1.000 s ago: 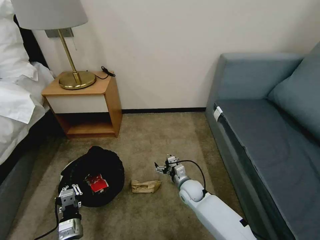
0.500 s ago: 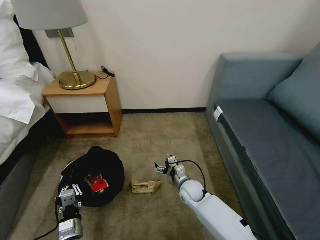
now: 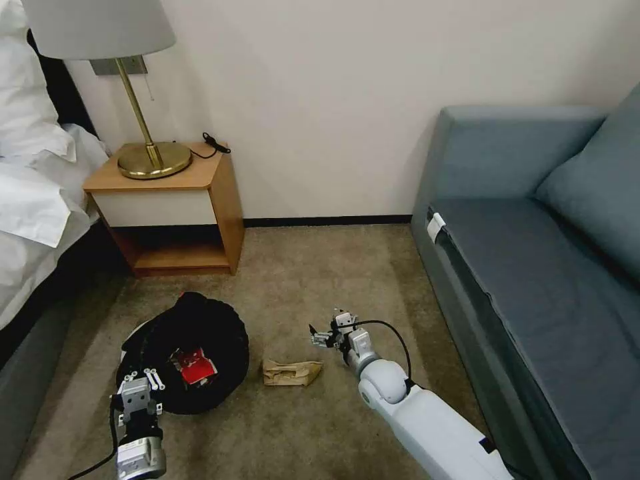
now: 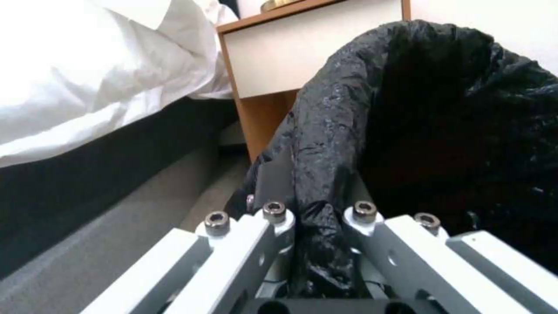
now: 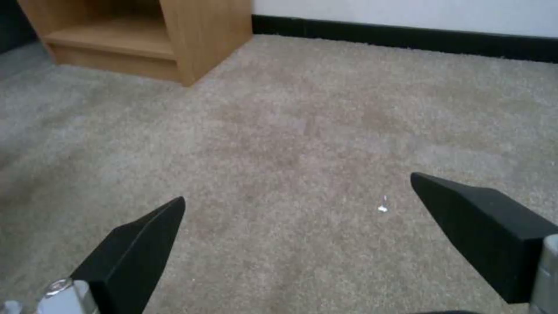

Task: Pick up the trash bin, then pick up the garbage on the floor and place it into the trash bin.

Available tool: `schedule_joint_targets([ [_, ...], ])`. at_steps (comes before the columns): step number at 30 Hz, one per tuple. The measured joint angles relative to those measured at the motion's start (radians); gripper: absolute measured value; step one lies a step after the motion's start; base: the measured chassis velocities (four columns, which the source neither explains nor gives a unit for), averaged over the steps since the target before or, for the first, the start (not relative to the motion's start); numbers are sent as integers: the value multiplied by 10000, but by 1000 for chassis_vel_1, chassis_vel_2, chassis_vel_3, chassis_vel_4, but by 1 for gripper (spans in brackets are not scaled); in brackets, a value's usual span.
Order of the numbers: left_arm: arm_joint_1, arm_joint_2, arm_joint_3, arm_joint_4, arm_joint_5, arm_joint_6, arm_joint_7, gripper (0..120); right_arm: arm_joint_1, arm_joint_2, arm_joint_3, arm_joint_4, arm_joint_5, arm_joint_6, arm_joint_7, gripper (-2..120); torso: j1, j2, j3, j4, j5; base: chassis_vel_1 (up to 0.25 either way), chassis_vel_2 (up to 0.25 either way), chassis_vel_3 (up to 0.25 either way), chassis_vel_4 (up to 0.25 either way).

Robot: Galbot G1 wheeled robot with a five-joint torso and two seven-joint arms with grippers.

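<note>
The trash bin (image 3: 193,327), lined with a black bag, is held tilted above the carpet at the left, its opening facing me. A red-and-white packet (image 3: 195,367) lies inside it. My left gripper (image 3: 141,387) is at the bin's near rim; the left wrist view shows this gripper (image 4: 318,214) shut on a fold of the black liner (image 4: 325,144). To the right of the bin a tan paper bag (image 3: 291,372) lies flat on the carpet. My right gripper (image 3: 317,337) hovers just beyond and right of the bag, open, with bare carpet between its black fingers (image 5: 137,248).
A wooden nightstand (image 3: 193,220) with a brass lamp (image 3: 152,159) stands behind the bin against the wall. A bed with white sheets (image 3: 33,220) runs along the left and a grey-blue sofa (image 3: 533,267) along the right. Open carpet (image 3: 313,280) lies between them.
</note>
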Motion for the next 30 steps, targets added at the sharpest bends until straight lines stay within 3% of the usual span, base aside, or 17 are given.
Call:
schedule_joint_targets([
  [7,18,13,0,-46,-61,48,-7,4,0,-17,-13,49,56,0,74,99,0,0,0,0,-1,0,0,0,0],
  [10,219,137,-34,-474,-674,528,-146,4,-35,-185,-163,572,738,158,884,89,0,0,0,-1,-5,0,0,0,0],
  [16,765,472,-171,-1580,-2315,1802,-568,4,-141,-557,-508,1713,2248,552,2694,99,0,0,0,2,4,0,0,0,0],
  [19,712,484,-12,-1659,-2559,1817,-661,4,-244,-799,-645,2215,2367,624,3142,100,0,0,0,3,0,0,0,0,0],
  [25,693,604,6,-1654,-2579,1750,-667,4,-351,-1488,-943,2705,1586,100,2416,100,0,1,-1,-5,1,0,0,0,0],
  [27,712,698,-139,-1507,-2177,1532,-568,4,-218,-1739,-1139,2669,1481,5,1545,100,0,0,-1,1,-1,0,0,0,0],
  [30,733,771,-232,-1447,-1933,1379,-487,4,-121,-1818,-1261,2476,1324,-15,1067,100,0,0,0,1,0,0,0,0,0],
])
